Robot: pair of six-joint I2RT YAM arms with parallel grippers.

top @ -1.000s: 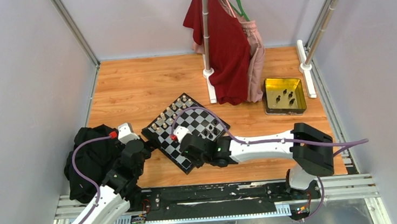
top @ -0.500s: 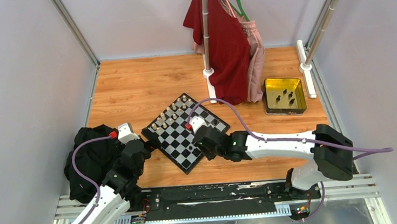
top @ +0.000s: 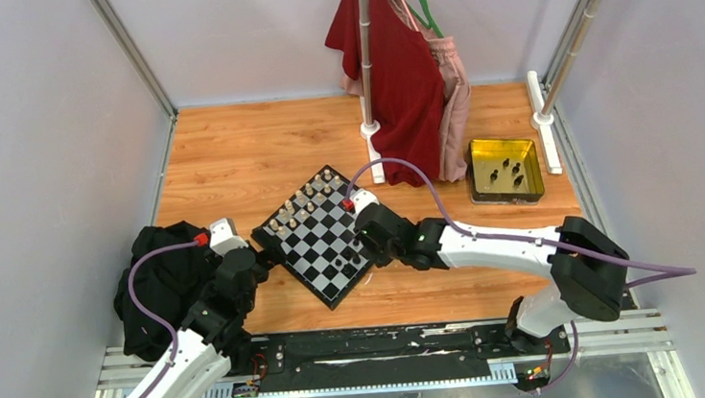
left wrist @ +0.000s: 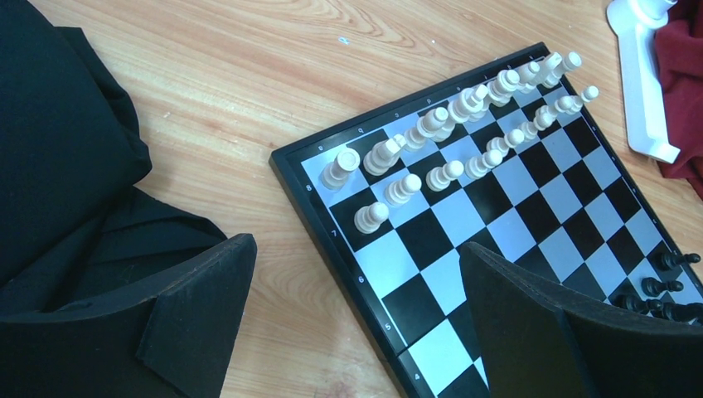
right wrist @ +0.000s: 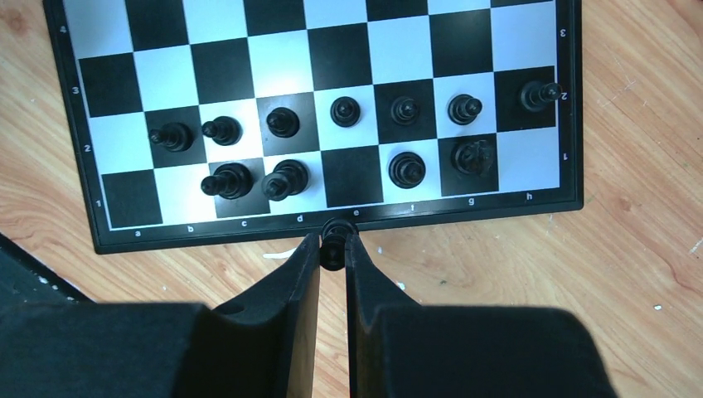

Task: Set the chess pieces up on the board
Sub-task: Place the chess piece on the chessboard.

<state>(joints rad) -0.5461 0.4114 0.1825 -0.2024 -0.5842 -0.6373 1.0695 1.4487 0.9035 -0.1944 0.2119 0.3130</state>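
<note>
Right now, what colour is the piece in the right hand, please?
Black piece, clearest in right wrist view.

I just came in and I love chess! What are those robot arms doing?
They're setting up a chess set. The right gripper pinches a black piece at the board's edge, by the half-filled black rows. The cream pieces stand in two rows. More black pieces lie in the yellow tray. The left gripper hangs open.

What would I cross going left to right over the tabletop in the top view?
black cloth → board → yellow tray. The right gripper, shut on a black piece, and the hanging clothes overlap their neighbours' spans, so I leave them out.
</note>
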